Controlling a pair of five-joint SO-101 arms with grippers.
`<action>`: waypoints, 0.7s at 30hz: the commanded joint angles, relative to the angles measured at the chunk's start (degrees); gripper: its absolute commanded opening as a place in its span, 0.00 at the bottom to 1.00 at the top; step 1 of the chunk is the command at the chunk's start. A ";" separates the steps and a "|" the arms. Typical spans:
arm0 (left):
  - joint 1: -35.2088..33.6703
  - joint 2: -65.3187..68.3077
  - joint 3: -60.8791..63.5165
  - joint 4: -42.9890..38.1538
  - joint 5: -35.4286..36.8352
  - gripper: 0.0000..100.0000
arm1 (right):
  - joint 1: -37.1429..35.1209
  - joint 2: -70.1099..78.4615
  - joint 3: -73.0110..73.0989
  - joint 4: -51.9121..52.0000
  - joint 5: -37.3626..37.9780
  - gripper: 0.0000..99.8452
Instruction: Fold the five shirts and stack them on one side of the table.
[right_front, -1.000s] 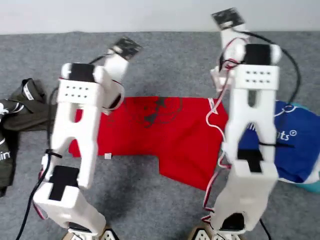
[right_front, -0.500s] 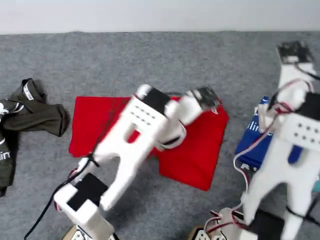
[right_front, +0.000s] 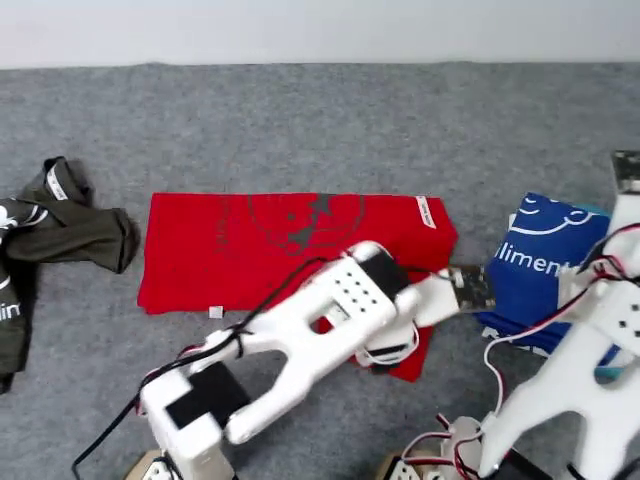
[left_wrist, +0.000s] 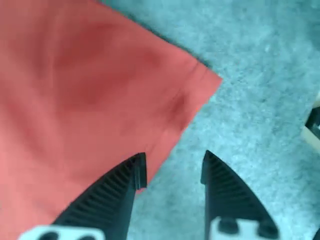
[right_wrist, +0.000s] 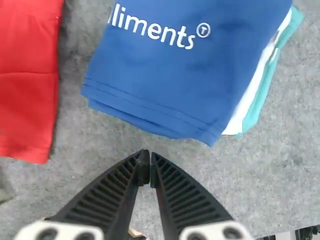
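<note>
While its jaws stand apart, the left gripper (left_wrist: 172, 167) hangs over a corner of the red shirt (left_wrist: 75, 100), with one finger above cloth and one above the table (left_wrist: 260, 75). The right gripper (right_wrist: 146, 162) is closed, just beside the hem of the blue shirt (right_wrist: 190, 75). In the high view the red shirt lies at centre, the blue shirt at the right edge, and a dark shirt (right_front: 60, 225) at the left edge.

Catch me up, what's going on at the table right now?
The left gripper is open at a corner of the red shirt, one finger over the cloth and the other over the grey table. The right gripper is shut and holds nothing. It is above the table, beside the folded blue shirt, which lies on teal and white cloth. A dark green shirt sits crumpled at the opposite end, not yet folded.
</note>
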 joint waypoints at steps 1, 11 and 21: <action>0.35 2.90 -1.10 -2.11 1.05 0.18 | 1.45 -2.07 -0.18 2.33 1.41 0.01; -0.79 10.99 -4.09 -6.15 4.40 0.18 | 1.27 -1.80 -0.18 2.24 1.76 0.01; -0.79 12.31 -5.93 -6.51 2.73 0.01 | 1.19 -1.89 -0.18 2.24 1.76 0.01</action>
